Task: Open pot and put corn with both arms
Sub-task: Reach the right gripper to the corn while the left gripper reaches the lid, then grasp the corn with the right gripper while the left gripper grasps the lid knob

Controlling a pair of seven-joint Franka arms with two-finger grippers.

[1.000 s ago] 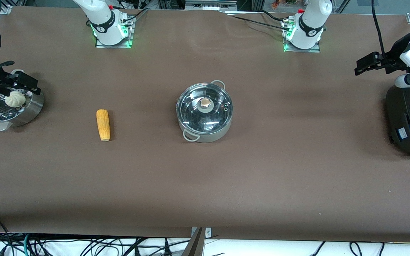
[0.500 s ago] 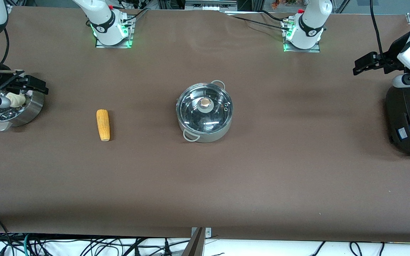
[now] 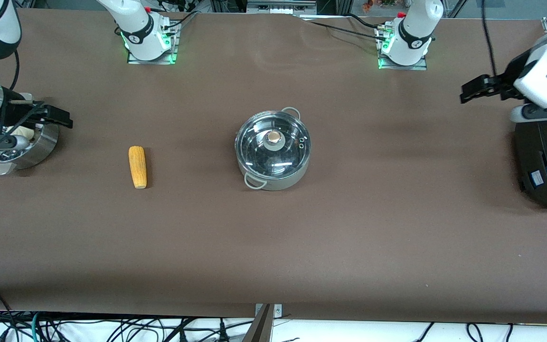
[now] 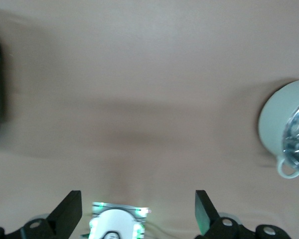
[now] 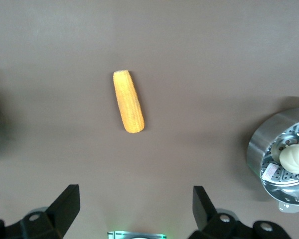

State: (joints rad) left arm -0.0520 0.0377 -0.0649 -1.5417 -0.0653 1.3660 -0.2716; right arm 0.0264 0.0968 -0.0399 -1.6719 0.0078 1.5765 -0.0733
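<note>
From my remote seat: the pot (image 3: 272,149) sits mid-table, glass lid (image 3: 273,145) on. The corn (image 3: 137,166) lies flat toward the right arm's end, well apart from the pot. My right gripper (image 3: 55,116) hovers, fingers spread, well to the side of the steamer bowl (image 3: 41,145). My left gripper (image 3: 475,89) is up beside the black cooker (image 3: 546,164), fingers spread too.

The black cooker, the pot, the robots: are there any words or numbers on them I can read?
No text here can be read.
Black cooker: a small blue-and-white sticker, too small to read.
Left arm's base and right arm's base: each has a small round mark, too small to read.
Steamer bowl: a small tag beside the bun, too blurred to read.
Pot and corn: no writing.
</note>
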